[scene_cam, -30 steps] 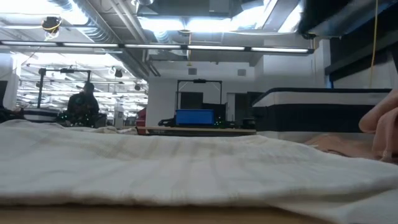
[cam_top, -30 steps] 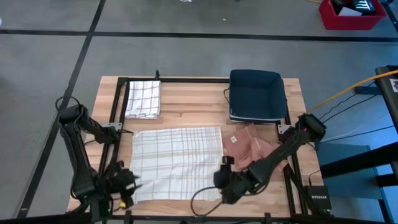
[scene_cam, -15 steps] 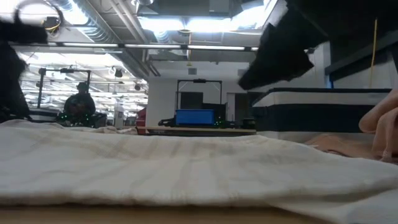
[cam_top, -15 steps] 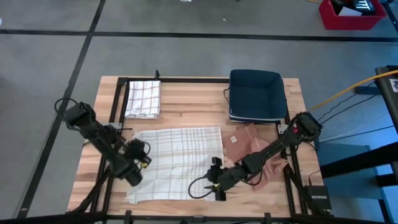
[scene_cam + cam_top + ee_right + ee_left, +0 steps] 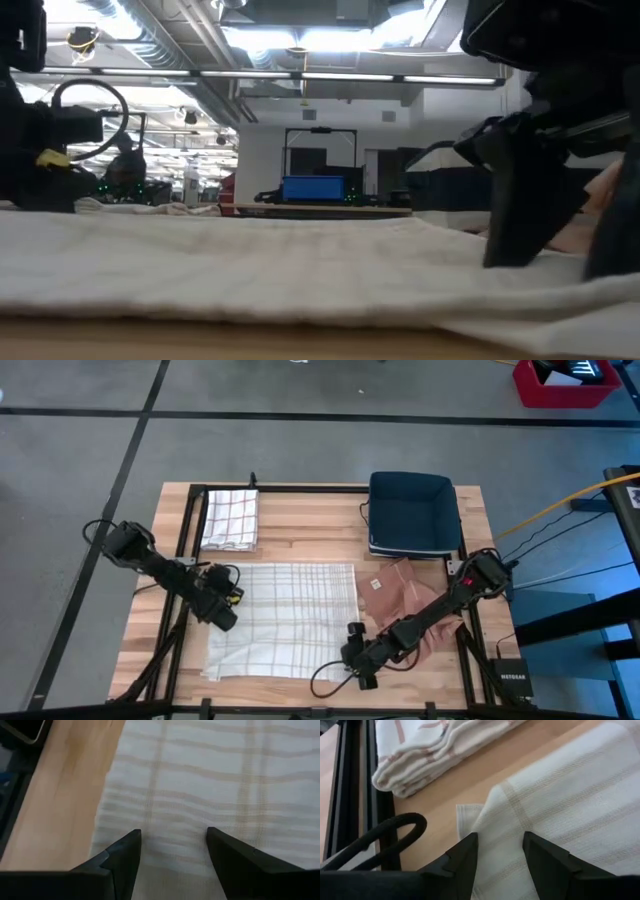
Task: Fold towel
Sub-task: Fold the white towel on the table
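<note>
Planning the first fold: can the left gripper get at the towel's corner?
Probably yes: the left gripper is open just over the towel corner, nothing between them.

Open lab hall: ceiling ducts (image 5: 190, 40), strip lights (image 5: 300, 77).

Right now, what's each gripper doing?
Left gripper: open, over the spread white striped towel.
Right gripper: open, over that towel.
</note>
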Robot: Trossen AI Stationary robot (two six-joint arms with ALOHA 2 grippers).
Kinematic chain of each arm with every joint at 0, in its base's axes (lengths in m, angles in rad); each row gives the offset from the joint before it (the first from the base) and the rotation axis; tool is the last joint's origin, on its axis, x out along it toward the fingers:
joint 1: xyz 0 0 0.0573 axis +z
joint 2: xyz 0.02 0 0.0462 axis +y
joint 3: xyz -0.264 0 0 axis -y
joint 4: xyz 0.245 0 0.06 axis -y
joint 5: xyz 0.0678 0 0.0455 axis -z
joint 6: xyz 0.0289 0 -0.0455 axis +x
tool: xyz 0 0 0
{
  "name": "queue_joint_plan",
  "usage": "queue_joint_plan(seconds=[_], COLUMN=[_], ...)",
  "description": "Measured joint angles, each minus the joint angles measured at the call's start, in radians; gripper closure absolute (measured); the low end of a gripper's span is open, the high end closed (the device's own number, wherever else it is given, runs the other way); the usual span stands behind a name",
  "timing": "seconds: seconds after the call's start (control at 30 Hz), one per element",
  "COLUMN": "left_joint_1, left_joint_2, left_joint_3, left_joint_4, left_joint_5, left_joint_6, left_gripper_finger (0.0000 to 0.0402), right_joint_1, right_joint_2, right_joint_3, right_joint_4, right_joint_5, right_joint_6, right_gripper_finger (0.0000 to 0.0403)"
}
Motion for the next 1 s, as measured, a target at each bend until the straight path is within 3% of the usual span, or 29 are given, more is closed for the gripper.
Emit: queue_joint_plan(seconds=[0.3, 0.43, 0.63, 0.77, 1.0], left_joint_1=[0.017, 0.013, -0.049, -0.156, -0.385], left_joint_2=[0.000, -0.023, -0.116, -0.159, -0.116], left_joint_3=[-0.011, 0.046, 0.249, 0.333, 0.287], left_joint_4=[0.010, -0.024, -0.070, 0.030, 0.412], left_joint_5=[0.001, 0.033, 0.039, 0.035, 0.107], left_joint_6=[0.007, 0.096, 0.293, 0.377, 0.390], left_gripper_finger=[0.0247, 0.0247, 0.0247, 0.0247, 0.0247], right_joint_1=[0.022, 0.018, -0.041, -0.105, -0.263], right_joint_2=[-0.012, -0.041, -0.070, -0.068, -0.031], right_joint_3=[0.000, -0.006, 0.039, 0.035, -0.016], right_joint_4=[-0.060, -0.040, 0.035, 0.073, 0.165], right_joint_5=[-0.053, 0.036, 0.177, 0.243, 0.277], right_joint_6=[0.021, 0.018, -0.052, -0.078, -0.087], right_gripper_finger=[0.0173, 0.0173, 0.0173, 0.0173, 0.0173])
